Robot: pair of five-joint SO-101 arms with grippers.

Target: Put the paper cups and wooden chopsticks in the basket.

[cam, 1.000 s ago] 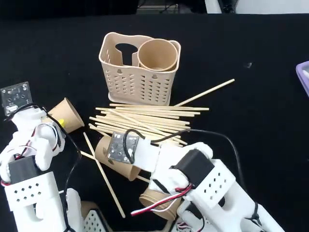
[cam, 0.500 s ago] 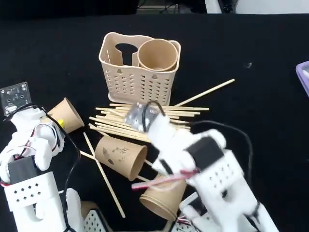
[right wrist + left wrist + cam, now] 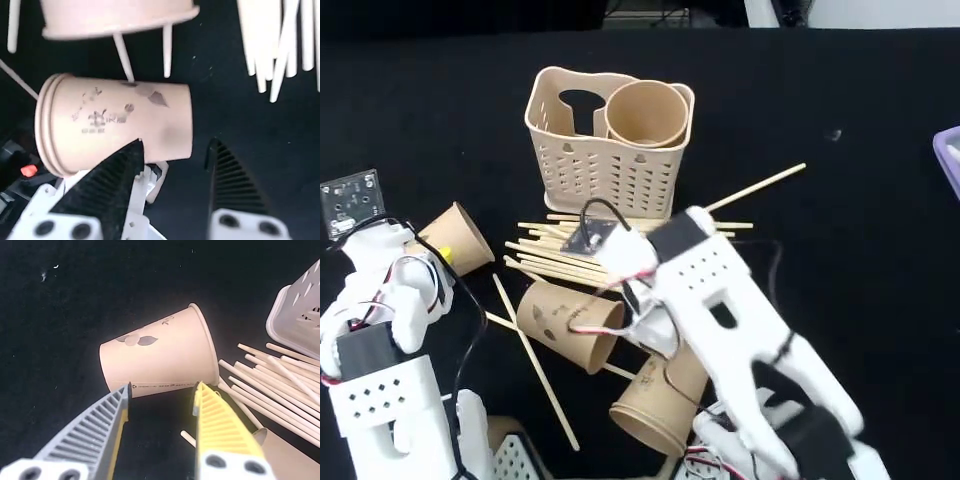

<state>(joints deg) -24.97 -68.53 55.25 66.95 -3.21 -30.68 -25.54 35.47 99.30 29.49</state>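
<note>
We see the left gripper spread open and empty over a tipped cup near the bench's left edge. The right gripper, also released, is over a printed cup with illegible lettering. The right arm hides some chopsticks beside the basket.

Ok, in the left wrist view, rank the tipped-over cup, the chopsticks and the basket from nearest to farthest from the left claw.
1. The cup, on its side right at the tips of the left claw.
2. The chopsticks, piled past the cup's rim.
3. The basket, beyond the chopsticks.
</note>
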